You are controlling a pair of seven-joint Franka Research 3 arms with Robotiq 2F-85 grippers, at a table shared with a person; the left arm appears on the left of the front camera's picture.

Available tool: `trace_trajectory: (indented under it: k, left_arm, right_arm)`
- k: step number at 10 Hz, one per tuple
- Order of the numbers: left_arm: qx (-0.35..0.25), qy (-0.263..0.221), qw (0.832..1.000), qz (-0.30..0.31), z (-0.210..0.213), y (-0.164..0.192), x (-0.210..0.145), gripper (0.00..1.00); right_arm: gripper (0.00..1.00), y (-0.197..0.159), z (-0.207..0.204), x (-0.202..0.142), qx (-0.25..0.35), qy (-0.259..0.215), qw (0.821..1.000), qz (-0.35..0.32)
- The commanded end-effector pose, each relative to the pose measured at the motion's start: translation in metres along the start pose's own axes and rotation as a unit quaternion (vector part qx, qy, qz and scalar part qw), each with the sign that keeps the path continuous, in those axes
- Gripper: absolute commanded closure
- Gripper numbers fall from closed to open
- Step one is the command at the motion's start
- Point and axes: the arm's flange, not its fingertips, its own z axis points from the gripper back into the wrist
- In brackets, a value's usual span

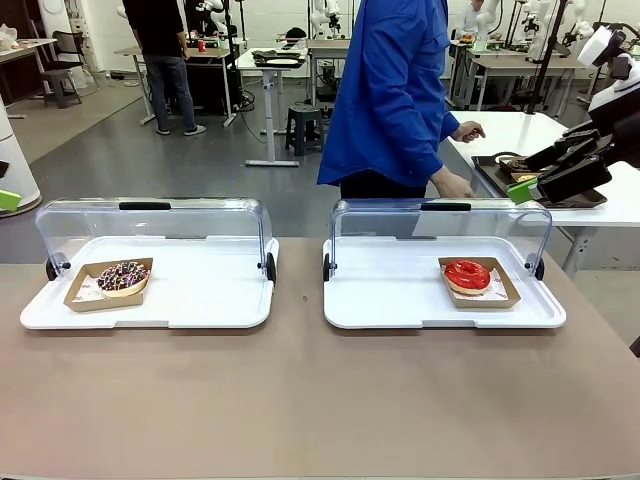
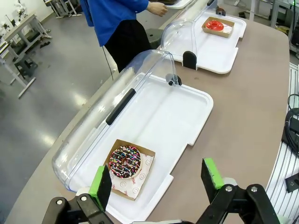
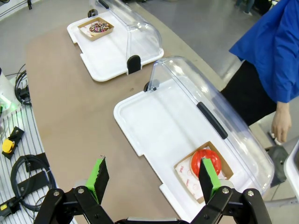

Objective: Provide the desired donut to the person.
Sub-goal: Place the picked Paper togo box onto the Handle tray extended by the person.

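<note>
Both grippers spread, empty. Chocolate sprinkle donut [image 2: 124, 161] just ahead of left gripper [image 2: 159, 179]; red donut [image 3: 206, 162] beneath right gripper [image 3: 154, 179] fingertip.

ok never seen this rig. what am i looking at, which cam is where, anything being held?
Two robot arms share a brown table with a person in a blue shirt, who stands at the far side reaching toward a side table. The front view looks across the table from between the arms. The other two views come from cameras on each wrist, looking down past that arm's green-padded fingers. On the table are two white trays with open clear lids: the left tray holds a chocolate sprinkled donut, the right tray a red glazed donut. Left gripper and right gripper are open, holding nothing.
</note>
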Motion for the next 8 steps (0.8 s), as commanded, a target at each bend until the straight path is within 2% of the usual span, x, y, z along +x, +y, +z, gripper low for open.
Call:
trace_trajectory:
  k: [1,8]
  left_arm:
    - [0.004,0.002,1.0,0.001,0.001,0.0009,-0.0001,0.0]
    - [0.004,0.002,1.0,0.001,0.001,0.0009,-0.0001,0.0]
  right_arm:
    - [0.0,0.0009,-0.0009,-0.0011,-0.001,0.007,1.0,0.002]
    - [0.0,0.0009,-0.0009,-0.0011,-0.001,0.007,1.0,0.002]
